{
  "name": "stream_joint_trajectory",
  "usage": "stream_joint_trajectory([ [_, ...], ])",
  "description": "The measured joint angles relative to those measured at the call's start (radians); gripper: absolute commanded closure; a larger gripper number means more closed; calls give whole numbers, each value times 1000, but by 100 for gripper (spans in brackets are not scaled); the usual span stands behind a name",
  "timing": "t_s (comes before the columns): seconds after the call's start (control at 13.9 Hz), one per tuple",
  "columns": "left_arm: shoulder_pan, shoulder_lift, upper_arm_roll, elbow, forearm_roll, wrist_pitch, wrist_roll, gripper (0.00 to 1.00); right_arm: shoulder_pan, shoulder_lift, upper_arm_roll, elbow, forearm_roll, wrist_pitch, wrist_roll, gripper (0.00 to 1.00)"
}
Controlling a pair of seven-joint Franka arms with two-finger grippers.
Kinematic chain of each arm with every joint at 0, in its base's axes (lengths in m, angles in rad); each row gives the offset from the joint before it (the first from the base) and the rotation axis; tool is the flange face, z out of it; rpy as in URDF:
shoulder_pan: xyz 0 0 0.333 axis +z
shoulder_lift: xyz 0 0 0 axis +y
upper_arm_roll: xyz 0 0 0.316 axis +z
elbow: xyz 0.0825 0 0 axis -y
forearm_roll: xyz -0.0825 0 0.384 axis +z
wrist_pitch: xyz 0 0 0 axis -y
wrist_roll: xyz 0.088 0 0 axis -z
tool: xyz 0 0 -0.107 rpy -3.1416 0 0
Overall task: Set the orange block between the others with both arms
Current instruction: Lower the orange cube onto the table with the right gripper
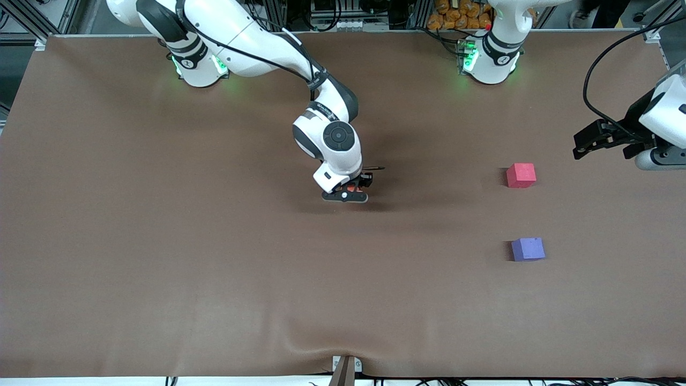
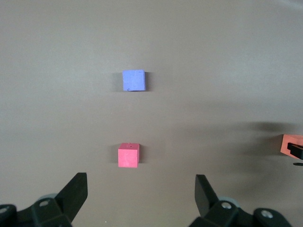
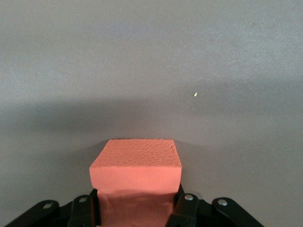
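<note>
The worktop (image 1: 161, 241) was covered with a brown matte cloth, smooth over most of its area, with a soft fold at the edge nearest the front camera. Along the edge where the arm bases stood there were metal frame rails, black cables and a heap of small orange-yellow objects (image 1: 461, 16). Both bases glowed green.

The right end effector (image 1: 347, 192) was low over the middle of the worktop. Its black fingers were closed on the orange block (image 3: 136, 177), which stood out from between them. In the right wrist view this block had a fine dimpled, foam-like skin and straight edges, and it was pressed in a little where the fingers (image 3: 85, 210) held it. A dark shadow lay on the cloth under it.

The left end effector (image 1: 592, 140) hung over the worktop at the left arm's end, its fingers spread wide and holding nothing. In the left wrist view the pinkish-red cube (image 2: 128, 155) showed between the two open fingers (image 2: 73, 191), close to them, and the purple cube (image 2: 134, 80) lay farther from this end effector in the same line. Both cubes were matte with sharp corners and stood well apart from each other, each on the cloth. They were well apart from the right end effector and the orange block, toward the left arm's end.
</note>
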Motion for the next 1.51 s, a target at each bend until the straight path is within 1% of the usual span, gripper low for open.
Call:
stream_joint_trajectory([
  [0.07,0,0,0,0,0,1,0,0,0,0,1,0,-8,2,0,66],
  [0.14,0,0,0,0,0,2,0,0,1,1,2,0,-15,3,0,21],
  [0.22,0,0,0,0,0,2,0,0,1,1,2,0,-17,3,0,0],
  [0.65,0,0,0,0,0,6,0,0,1,19,-6,1,-20,23,0,0],
  [0.86,0,0,0,0,0,7,0,0,1,16,-7,12,-20,-6,0,0],
  [1.15,0,0,0,0,0,9,0,0,2,-13,-5,31,-20,-88,0,0],
  [1.51,0,0,0,0,0,10,0,0,-31,-67,-8,33,-6,-126,0,0],
])
